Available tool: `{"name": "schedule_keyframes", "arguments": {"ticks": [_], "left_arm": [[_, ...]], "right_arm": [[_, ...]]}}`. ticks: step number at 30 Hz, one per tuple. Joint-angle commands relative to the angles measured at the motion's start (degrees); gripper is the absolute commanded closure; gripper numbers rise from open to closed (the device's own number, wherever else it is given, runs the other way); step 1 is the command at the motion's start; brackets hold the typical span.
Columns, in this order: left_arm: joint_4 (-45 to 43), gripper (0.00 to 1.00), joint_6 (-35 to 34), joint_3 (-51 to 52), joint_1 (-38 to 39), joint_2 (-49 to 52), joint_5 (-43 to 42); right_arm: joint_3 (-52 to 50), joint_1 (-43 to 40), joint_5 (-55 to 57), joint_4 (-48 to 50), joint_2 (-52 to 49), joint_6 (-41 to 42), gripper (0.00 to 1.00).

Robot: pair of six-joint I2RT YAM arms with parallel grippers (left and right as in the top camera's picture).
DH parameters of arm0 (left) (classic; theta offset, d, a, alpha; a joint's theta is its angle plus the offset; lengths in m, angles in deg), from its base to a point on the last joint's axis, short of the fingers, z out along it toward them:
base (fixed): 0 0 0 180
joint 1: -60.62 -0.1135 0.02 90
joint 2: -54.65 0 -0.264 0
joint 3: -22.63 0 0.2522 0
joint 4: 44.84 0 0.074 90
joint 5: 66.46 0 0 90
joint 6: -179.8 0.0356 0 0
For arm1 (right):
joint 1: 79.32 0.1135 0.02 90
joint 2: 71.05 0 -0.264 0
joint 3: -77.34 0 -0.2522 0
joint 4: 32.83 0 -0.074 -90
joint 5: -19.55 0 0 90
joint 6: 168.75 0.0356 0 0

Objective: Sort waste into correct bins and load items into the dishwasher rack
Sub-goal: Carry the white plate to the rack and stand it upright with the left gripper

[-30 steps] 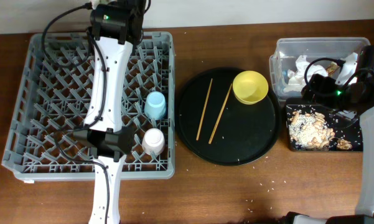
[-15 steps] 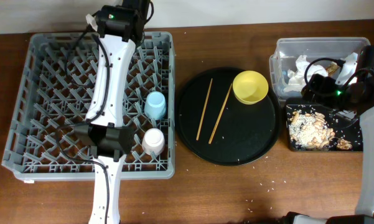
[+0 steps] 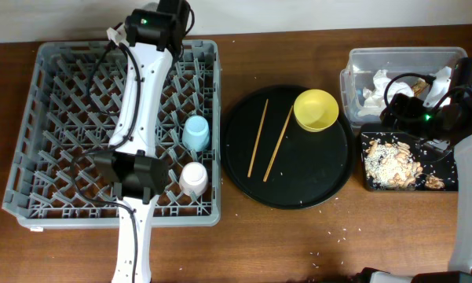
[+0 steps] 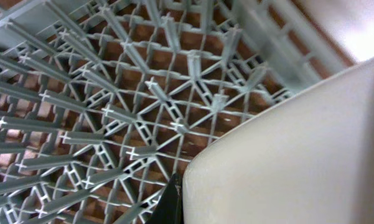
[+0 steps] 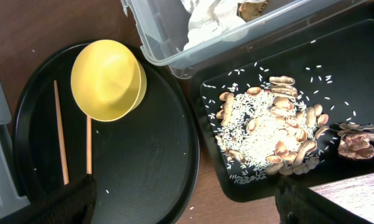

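Note:
My left gripper (image 4: 177,202) is shut on the white plate (image 4: 286,143) and holds it over the far edge of the grey dishwasher rack (image 3: 55,118); in the overhead view the arm (image 3: 153,23) hides the plate. The light blue cup (image 3: 195,132) and small white cup (image 3: 194,179) stand upside down in the rack. The yellow bowl (image 3: 316,109) and two chopsticks (image 3: 257,137) lie on the round black tray (image 3: 298,185). My right gripper (image 5: 193,205) is open and empty, above the gap between the round tray and the shallow black tray (image 5: 261,186).
The clear tub (image 3: 404,59) at the far right holds white tissues (image 5: 211,15) and a gold-brown wrapper (image 5: 252,7). The shallow black tray (image 3: 408,161) holds rice and nut-like scraps (image 5: 271,127). A few rice grains lie on the wooden table (image 3: 338,236).
My left arm has shifted slightly to the right along the rack's far edge, still holding the plate. The right arm has not moved.

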Motion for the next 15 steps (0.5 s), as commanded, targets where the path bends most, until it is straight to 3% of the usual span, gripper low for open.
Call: {"name": "schedule_keyframes", "arguments": {"ticks": [1, 8, 10, 13, 15], "left_arm": [[-0.4, 1.0, -1.2, 3.6, -0.4, -0.5, 1.9], [-1.8, 0.99, -1.2, 8.6, -0.4, -0.5, 1.8], [-1.8, 0.8, -1.2, 9.6, -0.3, -0.5, 1.5], [-1.1, 0.38, -1.2, 10.2, -0.3, -0.5, 0.3], [-0.5, 0.31, -0.9, 10.3, -0.5, -0.5, 0.3]], "right_arm": [[0.0, -0.2, 0.5, 0.0, -0.1, -0.5, 0.07], [0.0, -0.2, 0.5, 0.2, -0.1, -0.5, 0.07], [0.0, -0.2, 0.5, 0.3, -0.1, -0.5, 0.08], [0.0, -0.2, 0.5, 0.3, -0.1, -0.5, 0.07], [0.0, -0.2, 0.5, 0.5, -0.1, -0.5, 0.08]]}}
